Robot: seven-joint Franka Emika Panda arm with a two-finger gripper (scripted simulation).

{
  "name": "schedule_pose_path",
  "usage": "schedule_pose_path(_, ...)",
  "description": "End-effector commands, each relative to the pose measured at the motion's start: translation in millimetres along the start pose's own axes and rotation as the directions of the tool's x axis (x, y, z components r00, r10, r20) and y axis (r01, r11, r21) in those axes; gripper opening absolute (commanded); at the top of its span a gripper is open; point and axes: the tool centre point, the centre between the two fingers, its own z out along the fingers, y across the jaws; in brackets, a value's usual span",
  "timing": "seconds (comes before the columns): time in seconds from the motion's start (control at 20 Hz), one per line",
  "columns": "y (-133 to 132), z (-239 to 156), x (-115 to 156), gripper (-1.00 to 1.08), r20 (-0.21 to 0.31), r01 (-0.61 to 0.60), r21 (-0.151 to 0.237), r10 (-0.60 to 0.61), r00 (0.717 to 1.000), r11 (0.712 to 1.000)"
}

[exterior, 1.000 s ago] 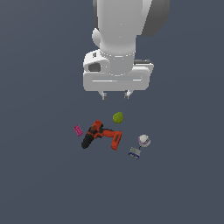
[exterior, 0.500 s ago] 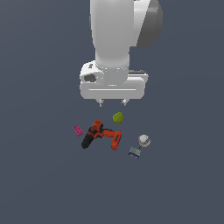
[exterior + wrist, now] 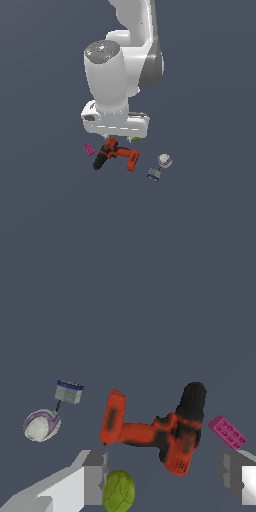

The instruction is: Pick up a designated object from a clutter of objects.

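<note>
Five things lie on the dark desk (image 3: 210, 210): one red-orange drill (image 3: 116, 155), one yellow-green ball (image 3: 119, 491), one pink block (image 3: 89, 149), one white-purple ball (image 3: 165, 160) and one small grey-blue piece (image 3: 154, 174). The drill lies on its side in the middle (black chuck toward the exterior view's left), just below the gripper (image 3: 162, 476), whose jaws stand wide apart, holding nothing.
</note>
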Motion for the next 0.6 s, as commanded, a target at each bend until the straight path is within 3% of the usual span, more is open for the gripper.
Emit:
schedule_pose_path(0.0, 15.5, 27.1, 5.3, 0.68, -0.007, -0.054, 0.008, 0.054, 0.998, 0.998)
schedule_pose_path(0.55, 80.9, 126.2, 8.0, 0.68, -0.037, -0.26, 0.016, 0.261, 0.965, 0.965)
